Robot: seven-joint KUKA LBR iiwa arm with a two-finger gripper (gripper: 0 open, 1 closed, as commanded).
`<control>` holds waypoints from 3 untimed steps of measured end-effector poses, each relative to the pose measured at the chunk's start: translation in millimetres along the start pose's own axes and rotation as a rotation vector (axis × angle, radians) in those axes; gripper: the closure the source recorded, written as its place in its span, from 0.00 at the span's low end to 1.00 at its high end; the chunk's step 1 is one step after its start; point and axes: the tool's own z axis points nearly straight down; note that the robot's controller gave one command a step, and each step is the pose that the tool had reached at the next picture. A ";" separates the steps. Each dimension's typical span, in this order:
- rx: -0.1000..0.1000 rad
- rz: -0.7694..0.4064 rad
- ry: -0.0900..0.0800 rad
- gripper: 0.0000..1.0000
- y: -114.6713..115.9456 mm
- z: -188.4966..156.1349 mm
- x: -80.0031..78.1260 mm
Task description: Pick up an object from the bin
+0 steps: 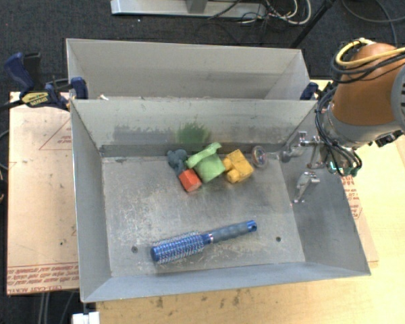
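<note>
Dark carpet floor (pixel 27 19) strewn with black cables (pixel 270 2).

We look down on the grey bin (pixel 189 73) from above, tilted a little toward its 12 o'clock wall. We stand back enough to see it whole, the arm (pixel 368 86) entering at 3 o'clock.

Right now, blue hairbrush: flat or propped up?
Flat. The blue hairbrush lies full length on the bin floor, handle toward the right.
</note>
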 end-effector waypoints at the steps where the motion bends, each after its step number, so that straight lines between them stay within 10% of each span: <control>1: 0.003 -0.019 -0.012 0.00 66.3 91.0 -5.4; 2: 0.005 -0.159 -0.017 0.00 126.0 86.5 -48.6; 3: 0.003 -0.341 -0.015 0.00 125.3 85.9 -57.9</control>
